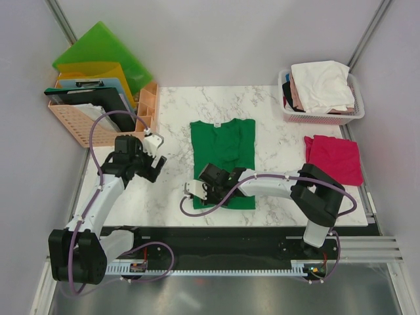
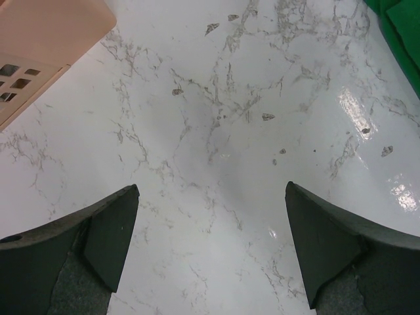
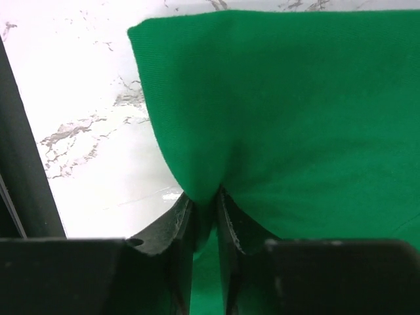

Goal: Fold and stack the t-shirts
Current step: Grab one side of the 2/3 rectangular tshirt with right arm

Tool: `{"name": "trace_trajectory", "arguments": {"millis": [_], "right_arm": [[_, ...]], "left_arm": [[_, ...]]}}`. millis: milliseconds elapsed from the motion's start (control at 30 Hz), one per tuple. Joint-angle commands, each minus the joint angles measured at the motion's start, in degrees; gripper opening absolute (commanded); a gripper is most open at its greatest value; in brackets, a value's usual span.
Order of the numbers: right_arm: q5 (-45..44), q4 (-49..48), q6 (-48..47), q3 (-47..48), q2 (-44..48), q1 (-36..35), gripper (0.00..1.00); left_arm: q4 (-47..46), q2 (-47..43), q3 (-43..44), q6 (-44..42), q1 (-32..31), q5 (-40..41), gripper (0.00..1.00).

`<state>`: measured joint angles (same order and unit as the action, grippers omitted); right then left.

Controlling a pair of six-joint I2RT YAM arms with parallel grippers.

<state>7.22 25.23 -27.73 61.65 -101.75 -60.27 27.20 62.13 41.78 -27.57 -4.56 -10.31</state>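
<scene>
From above, the green tee lies flat in the middle of the desk, collar to the far side. A red tee sits folded near the right edge, and a white tee is heaped in the basket at the far right corner. Neither the red nor the white tee shows in the wrist views.

The right wrist view gives what the top view hides: the right tool is pinched tight on a fold of the green tee at its hem, jaws almost touching, cloth bunched between them, with bare desk to the left. From above, the right tool is at the tee's near-left corner, its arm stretched low and leftward along the near hem.

The left wrist view shows the left tool spread wide and holding nothing – only marble desk below, a crate corner and a sliver of green tee. From above, the left tool hangs left of the tee – elbow bent, near the crate.
</scene>
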Motion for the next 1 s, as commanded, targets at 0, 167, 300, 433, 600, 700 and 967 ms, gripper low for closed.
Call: {"name": "trace_trajectory", "arguments": {"millis": [0,167,300,433,600,700,967], "right_arm": [[2.4,1.1,0.6,0.0,-1.1,-0.2,0.24],[7.7,5.4,0.9,0.5,2.7,-0.4,0.00],[8.6,6.9,0.6,0.5,5.2,-1.4,0.00],[6.0,9.0,-0.9,3.4,6.0,-1.5,0.00],[3.6,12.9,-4.1,9.3,6.9,-1.3,0.00],[1.4,15.5,-7.3,12.9,6.4,-1.2,0.00],[3.4,23.0,-13.7,23.9,1.5,5.2,0.00]], "left_arm": [[-2.2,-0.4,-1.0,-2.3,0.4,0.8,1.00],[-3.4,-0.3,-2.1,-2.6,0.5,1.2,1.00],[-4.2,0.1,-2.5,-2.8,0.6,1.3,1.00],[-4.5,0.8,-2.6,-2.6,0.6,0.9,1.00],[-4.6,0.5,-3.3,-2.6,0.6,0.7,1.00],[-4.7,0.5,-3.4,-2.5,0.6,0.8,1.00],[-4.7,0.1,-4.0,-2.2,0.6,0.9,1.00]]}}
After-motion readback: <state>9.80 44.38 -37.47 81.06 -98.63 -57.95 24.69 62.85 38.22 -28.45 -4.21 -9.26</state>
